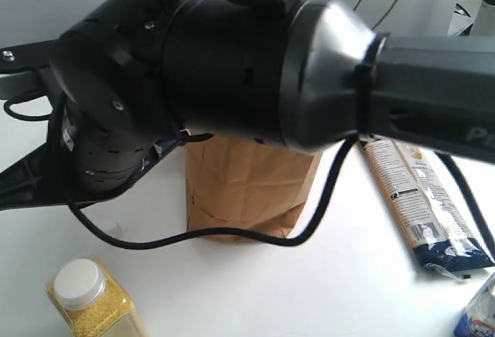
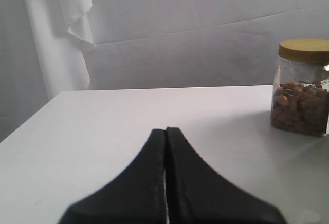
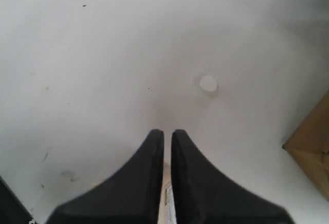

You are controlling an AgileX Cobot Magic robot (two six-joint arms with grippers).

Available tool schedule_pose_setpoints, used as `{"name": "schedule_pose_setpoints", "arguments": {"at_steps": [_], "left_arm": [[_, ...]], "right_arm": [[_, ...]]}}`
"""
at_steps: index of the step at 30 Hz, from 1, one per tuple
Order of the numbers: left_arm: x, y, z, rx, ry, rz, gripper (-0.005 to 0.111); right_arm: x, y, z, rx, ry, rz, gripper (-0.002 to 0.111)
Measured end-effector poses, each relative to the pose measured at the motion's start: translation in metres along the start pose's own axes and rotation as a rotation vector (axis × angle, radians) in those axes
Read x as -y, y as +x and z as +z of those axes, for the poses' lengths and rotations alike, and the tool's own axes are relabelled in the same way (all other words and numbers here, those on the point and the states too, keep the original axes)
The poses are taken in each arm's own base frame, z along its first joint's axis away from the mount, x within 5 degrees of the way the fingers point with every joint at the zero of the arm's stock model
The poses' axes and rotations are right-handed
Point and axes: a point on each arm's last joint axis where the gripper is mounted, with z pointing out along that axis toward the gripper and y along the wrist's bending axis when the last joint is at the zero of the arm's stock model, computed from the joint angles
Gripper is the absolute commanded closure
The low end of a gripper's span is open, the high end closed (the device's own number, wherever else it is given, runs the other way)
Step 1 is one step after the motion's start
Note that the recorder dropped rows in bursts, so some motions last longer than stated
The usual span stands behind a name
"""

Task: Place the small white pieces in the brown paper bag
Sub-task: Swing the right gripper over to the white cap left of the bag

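Right wrist view: one small white piece [image 3: 208, 84]; left hand [image 2: 165, 130], right hand [image 3: 167, 133] closed, empty

- Bright, even light; the white counter [image 1: 255, 291] looks washed out.
- The close black arm [image 1: 232, 51] is blurred, with soft glare.
- Shadows are faint.

Close-up black arm [image 1: 232, 66] — brown paper bag [image 1: 247, 190] behind.
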Motion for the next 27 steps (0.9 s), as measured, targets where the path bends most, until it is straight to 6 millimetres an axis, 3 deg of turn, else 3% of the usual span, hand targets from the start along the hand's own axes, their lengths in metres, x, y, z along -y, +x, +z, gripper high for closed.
{"name": "schedule_pose_setpoints", "arguments": {"at_steps": [4, 9, 19, 27], "left_arm": [[0.000, 0.000, 0.000, 0.000, 0.000, 0.000, 0.107], [0.000, 0.000, 0.000, 0.000, 0.000, 0.000, 0.107], [0.000, 0.000, 0.000, 0.000, 0.000, 0.000, 0.107], [0.000, 0.000, 0.000, 0.000, 0.000, 0.000, 0.107]], "right_arm": [[0.009, 0.001, 0.015, -0.031, 0.016, 0.023, 0.073], [0.019, 0.000, 0.033, -0.041, 0.032, 0.039, 0.061], [0.047, -0.002, 0.064, -0.066, 0.057, 0.059, 0.057], [0.054, 0.006, 0.091, -0.109, 0.056, 0.040, 0.057]]}}
